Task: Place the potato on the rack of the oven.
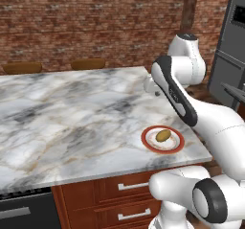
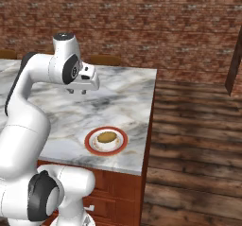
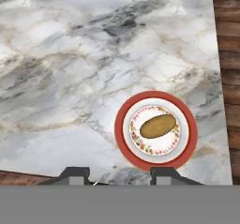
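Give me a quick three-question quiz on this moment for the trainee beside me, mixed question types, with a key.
1. True or false: the potato is clamped between the fingers of the gripper.
2. Multiple choice: what does the potato lie on? A) bare marble counter B) red-rimmed plate C) wooden floor
3. Fill in: in the right base view, the plate sits near the counter's ____ corner.

Key:
1. False. The gripper hangs above the counter, apart from the potato, with its fingertips spread and nothing between them.
2. B.
3. Near right, by the edge over the drawers.
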Motion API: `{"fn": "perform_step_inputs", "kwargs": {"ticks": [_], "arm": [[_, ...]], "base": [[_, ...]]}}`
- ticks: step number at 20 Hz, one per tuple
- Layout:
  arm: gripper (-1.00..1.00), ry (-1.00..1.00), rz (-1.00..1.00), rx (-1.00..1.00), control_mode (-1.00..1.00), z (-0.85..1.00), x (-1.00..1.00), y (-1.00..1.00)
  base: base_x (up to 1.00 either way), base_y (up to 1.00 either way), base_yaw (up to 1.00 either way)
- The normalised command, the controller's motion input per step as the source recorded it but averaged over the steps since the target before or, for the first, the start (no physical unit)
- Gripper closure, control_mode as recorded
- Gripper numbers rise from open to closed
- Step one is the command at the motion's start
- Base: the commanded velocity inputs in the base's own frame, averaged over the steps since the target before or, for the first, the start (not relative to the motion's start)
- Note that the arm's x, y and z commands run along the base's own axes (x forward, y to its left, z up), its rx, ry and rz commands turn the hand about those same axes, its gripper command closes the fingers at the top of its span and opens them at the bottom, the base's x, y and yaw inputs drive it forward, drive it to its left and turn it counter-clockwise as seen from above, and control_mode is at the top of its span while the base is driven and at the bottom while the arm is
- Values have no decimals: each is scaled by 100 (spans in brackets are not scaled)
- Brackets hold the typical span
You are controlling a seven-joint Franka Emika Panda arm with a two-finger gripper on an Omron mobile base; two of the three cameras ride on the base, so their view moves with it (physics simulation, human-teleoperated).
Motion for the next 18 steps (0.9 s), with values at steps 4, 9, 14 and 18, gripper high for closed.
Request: {"fn": "perform_step_inputs", "kwargs": {"ticks": [4, 9, 14, 18], "arm": [[-100, -1, -8, 0, -100, -7, -14, -2], [-100, 0, -24, 3, -100, -37, 3, -41], [-100, 0, -44, 21, -100, -61, 7, -60], [-100, 0, -44, 28, -100, -58, 5, -39]], "base": [[0, 0, 0], [0, 0, 0], [0, 0, 0], [0, 0, 0]]}}
